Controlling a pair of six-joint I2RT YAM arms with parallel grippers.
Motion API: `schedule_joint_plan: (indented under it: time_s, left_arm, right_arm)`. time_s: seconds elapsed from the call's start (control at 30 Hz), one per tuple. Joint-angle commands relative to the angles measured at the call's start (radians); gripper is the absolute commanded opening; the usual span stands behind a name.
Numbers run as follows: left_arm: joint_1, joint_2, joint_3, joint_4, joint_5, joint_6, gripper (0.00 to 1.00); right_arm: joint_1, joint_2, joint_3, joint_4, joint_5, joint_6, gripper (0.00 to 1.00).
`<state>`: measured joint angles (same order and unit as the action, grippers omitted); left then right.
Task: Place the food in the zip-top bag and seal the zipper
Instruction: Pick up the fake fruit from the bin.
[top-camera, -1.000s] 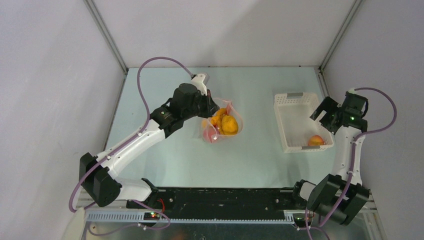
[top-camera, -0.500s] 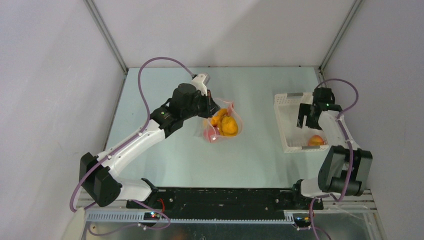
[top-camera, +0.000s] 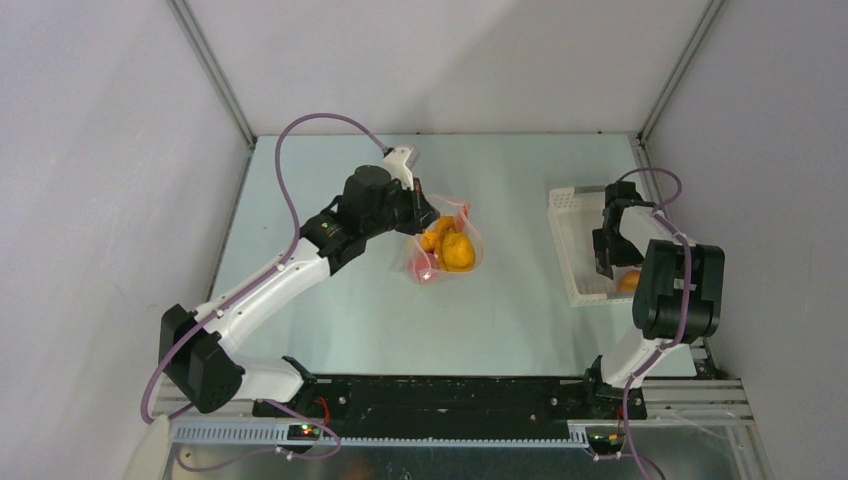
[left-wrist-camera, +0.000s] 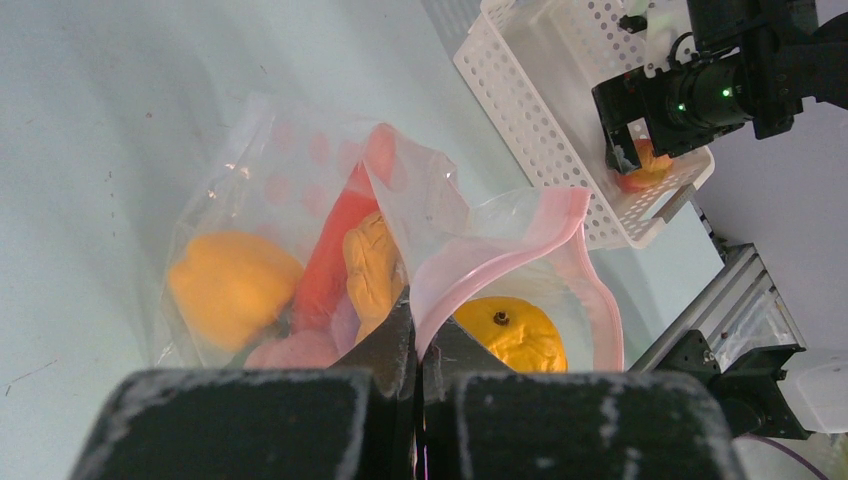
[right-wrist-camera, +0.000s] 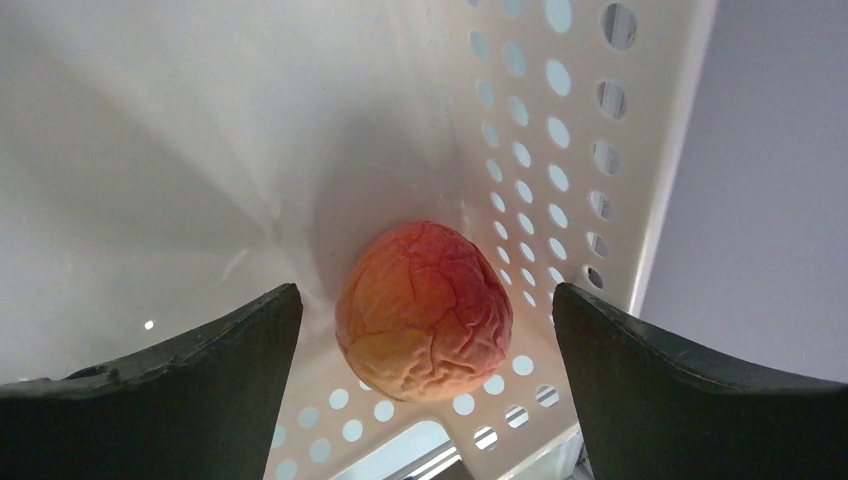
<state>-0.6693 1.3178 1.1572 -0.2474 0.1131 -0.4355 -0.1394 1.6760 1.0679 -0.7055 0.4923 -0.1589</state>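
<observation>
While the left gripper (left-wrist-camera: 415, 325) is squeezed tight on the edge of the clear plastic zip-top bag (left-wrist-camera: 290, 170) with pink dots, the right gripper (right-wrist-camera: 425, 290) hangs wide open inside the white plastic basket (right-wrist-camera: 560, 130) with little round holes. The left fingers pinch the bag just where the pale pink zipper strip (left-wrist-camera: 520, 235) comes down to them. The strip bends round in a loop, so the mouth of the bag gapes open.

Inside the bag is toy food. A round orange fruit (left-wrist-camera: 510, 335) with a dark dot on top sits near the mouth. Deeper in are a fat yellow-orange piece (left-wrist-camera: 230, 285), a long red piece (left-wrist-camera: 335, 250), a bumpy yellow piece (left-wrist-camera: 370, 270) and a soft pink piece (left-wrist-camera: 295, 350), all packed close together.

The two black fingers (right-wrist-camera: 190, 360) of the right gripper stand one on each side of a round, wrinkly red-and-orange toy fruit (right-wrist-camera: 425, 320). They do not touch it. This fruit sits in a corner of the basket, right against the holed wall.

The bag lies near the middle of the pale blue-green table (top-camera: 330, 170). The basket stands toward the right side, well apart from the bag. Plain grey-white walls (top-camera: 100, 150) close in the table on three sides, with silver metal bars (top-camera: 215, 75) in the back corners. A black rail (top-camera: 450, 400) runs along the near edge.
</observation>
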Motion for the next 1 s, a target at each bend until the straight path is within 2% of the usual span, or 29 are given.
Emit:
schedule_joint_plan:
  time_s: [0.0,0.1,0.43,0.57,0.7,0.97]
  left_arm:
    - [0.011,-0.004,-0.013,0.078,0.029,0.015,0.00]
    - [0.013,0.002,-0.013,0.081,0.037,0.011,0.00]
    - [0.015,0.011,-0.011,0.085,0.051,0.006,0.00]
    - [0.016,0.021,-0.006,0.084,0.054,0.006,0.00]
    - [0.017,0.025,-0.005,0.086,0.057,0.004,0.00]
    - [0.020,0.031,-0.004,0.088,0.065,0.006,0.00]
  right_arm:
    - [-0.012,0.032,0.034,0.024,0.029,-0.003,1.00]
    - [-0.014,0.055,0.035,0.027,0.007,0.000,1.00]
    - [-0.024,0.078,0.039,0.006,-0.109,0.023,0.89]
    - [-0.026,0.070,0.052,-0.028,-0.173,0.034,0.82]
    - [-0.030,0.046,0.053,-0.037,-0.261,0.047,0.80]
    - [-0.052,0.032,0.053,-0.056,-0.284,0.071,0.75]
